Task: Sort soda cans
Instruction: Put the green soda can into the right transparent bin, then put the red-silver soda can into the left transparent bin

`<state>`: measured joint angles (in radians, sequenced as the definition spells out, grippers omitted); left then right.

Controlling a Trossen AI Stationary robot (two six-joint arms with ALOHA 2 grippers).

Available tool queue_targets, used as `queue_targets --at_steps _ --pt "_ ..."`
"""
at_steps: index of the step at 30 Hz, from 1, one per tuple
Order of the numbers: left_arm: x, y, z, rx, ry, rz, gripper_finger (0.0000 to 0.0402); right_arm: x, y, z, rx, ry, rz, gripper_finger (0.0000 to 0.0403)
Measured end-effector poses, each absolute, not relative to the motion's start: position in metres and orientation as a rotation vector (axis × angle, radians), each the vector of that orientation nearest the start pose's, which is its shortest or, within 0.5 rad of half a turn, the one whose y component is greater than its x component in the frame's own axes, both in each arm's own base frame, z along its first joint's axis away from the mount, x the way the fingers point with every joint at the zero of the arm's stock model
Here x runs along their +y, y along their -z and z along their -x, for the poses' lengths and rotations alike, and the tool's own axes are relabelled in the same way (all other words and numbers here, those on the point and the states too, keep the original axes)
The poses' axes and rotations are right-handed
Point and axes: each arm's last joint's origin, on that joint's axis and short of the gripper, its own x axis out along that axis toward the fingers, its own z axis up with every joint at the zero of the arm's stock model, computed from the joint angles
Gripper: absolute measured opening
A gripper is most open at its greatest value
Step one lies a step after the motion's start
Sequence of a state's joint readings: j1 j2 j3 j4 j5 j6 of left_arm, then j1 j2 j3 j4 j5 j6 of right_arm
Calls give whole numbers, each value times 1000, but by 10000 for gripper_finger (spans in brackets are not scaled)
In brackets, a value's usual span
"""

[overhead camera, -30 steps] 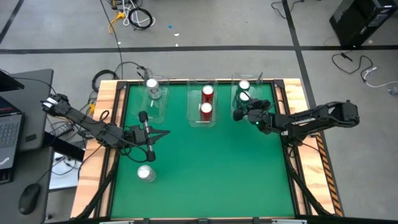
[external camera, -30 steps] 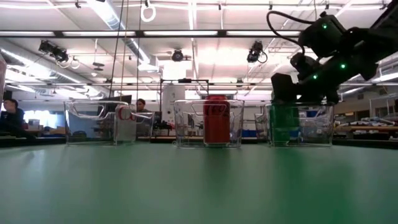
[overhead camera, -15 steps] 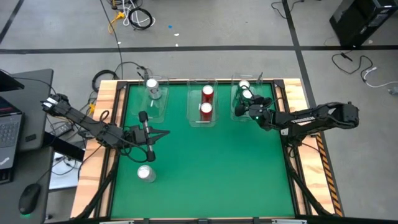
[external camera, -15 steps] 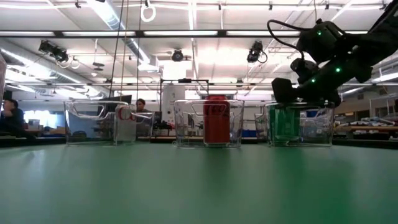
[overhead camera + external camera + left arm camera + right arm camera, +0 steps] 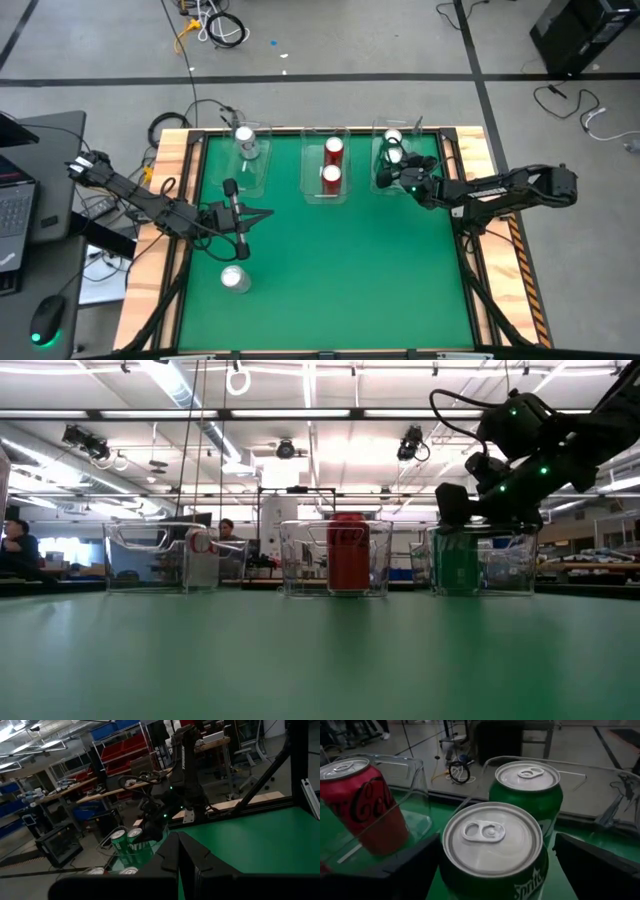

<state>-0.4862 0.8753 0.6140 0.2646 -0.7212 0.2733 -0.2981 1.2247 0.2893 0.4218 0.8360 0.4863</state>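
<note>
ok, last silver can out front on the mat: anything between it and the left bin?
Partly. The left tool, shut, hovers just behind the silver can, on the line toward the left bin, which already holds one silver can. Beyond the tool, only bare green mat shows.

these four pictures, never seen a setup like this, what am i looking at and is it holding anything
It is a robot with two dark arms at a green table, filmed at one moment by four cameras: one overhead, one at table height, one on each wrist.

At the table's far edge stand three clear bins: the left bin holds one silver can, the middle one two red cans, the right one two green cans. Another silver can stands loose near the front.

The right tool is open around the nearer green can, not gripping it. The left tool is shut and empty, mid-table.
</note>
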Motion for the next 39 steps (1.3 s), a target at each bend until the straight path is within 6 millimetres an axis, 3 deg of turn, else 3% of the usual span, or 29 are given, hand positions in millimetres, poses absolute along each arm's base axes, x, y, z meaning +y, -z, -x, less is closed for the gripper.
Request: queue_targets --at_steps 10,14,18,25,29,35,39 --pt "-73 -300 -179 29 -234 -204 4 -79 -151 -187 251 1184 -223 381" --pt "-74 -299 -181 33 -223 -194 7 -75 -165 -195 237 1139 -174 370" --pt "-78 -298 -181 43 -101 -191 6 -66 -185 -206 214 1070 -107 356" --pt "-81 -300 -179 301 7 -63 2 -40 -222 -226 161 935 -6 299" --pt "-92 -296 -181 467 85 28 1 -24 -238 -233 143 876 40 259" --pt "-120 -302 -186 711 223 228 1 -5 -242 -236 135 791 50 216" --pt "-129 -320 -189 876 145 268 1 2 -240 -236 137 763 23 209"
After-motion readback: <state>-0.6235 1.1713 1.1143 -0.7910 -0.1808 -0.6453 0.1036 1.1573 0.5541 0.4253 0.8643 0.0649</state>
